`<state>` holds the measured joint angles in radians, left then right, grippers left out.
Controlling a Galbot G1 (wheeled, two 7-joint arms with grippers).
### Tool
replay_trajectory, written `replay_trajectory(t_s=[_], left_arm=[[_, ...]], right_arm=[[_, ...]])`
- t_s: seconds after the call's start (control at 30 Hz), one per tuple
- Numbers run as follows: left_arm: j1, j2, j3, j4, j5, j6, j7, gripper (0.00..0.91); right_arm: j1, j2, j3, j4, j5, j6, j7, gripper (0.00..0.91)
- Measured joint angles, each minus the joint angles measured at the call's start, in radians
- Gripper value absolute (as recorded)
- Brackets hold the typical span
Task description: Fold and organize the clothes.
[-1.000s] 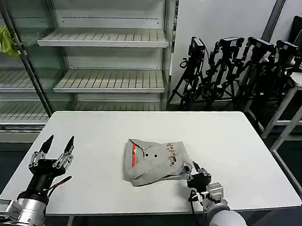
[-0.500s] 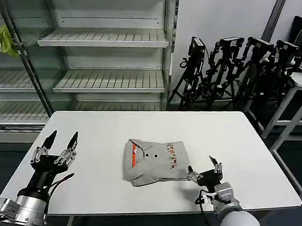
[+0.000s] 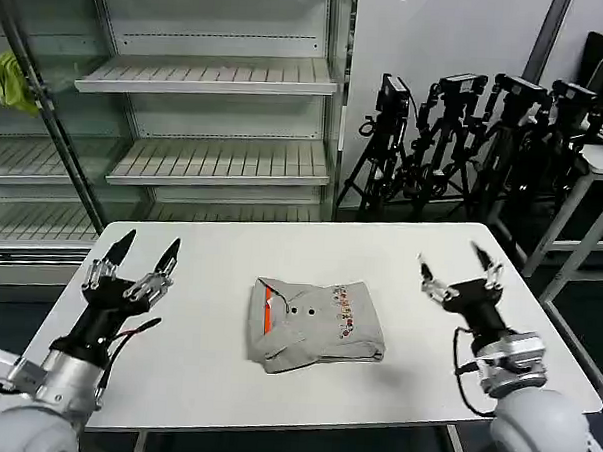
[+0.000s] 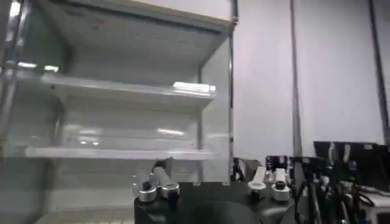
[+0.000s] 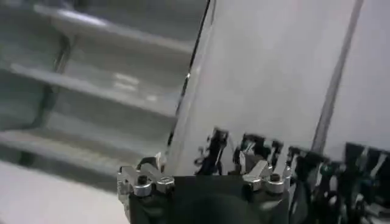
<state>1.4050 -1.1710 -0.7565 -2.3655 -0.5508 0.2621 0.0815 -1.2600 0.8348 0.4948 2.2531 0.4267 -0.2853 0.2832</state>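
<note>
Right claw (image 3: 460, 265) lifted; shirt (image 3: 312, 325) collar faces left.

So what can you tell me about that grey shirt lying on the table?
The shirt is light grey, of soft-looking knit, folded into a compact, slightly uneven bundle. An orange-red inner collar and two small dark dots show at its left side, with a small multicoloured print beside them. It lies flat near the middle of the white table. Nothing else touches it: the left gripper and right gripper are both open, off to its sides.
</note>
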Motion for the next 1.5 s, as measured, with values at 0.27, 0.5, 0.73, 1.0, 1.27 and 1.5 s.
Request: replay_trajectory(t_s=[0.27, 0.5, 0.73, 1.0, 1.27, 1.5], left_arm=[[-0.143, 0.066, 0.035, 0.104, 0.041, -0.008, 0.033, 0.867], [-0.233, 0.082, 0.086, 0.18, 0.03, -0.057, 0.049, 0.867], [-0.262, 0.099, 0.1, 0.209, 0.025, -0.081, 0.067, 0.867], [-0.268, 0.097, 0.105, 0.212, 0.024, -0.087, 0.075, 0.867], [-0.278, 0.087, 0.102, 0.231, 0.038, -0.082, 0.081, 0.877], [-0.28, 0.08, 0.102, 0.24, 0.055, -0.076, 0.085, 0.877]], right_arm=[[-0.073, 0.093, 0.191, 0.02, -0.094, 0.073, -0.114, 0.907], [-0.102, 0.122, 0.311, 0.002, -0.141, 0.145, -0.217, 0.907], [-0.093, 0.137, 0.355, -0.028, -0.149, 0.204, -0.269, 0.907], [-0.079, 0.152, 0.385, -0.058, -0.149, 0.245, -0.298, 0.907], [-0.051, 0.171, 0.378, -0.081, -0.172, 0.278, -0.306, 0.907], [-0.022, 0.178, 0.358, -0.089, -0.177, 0.289, -0.297, 0.907]])
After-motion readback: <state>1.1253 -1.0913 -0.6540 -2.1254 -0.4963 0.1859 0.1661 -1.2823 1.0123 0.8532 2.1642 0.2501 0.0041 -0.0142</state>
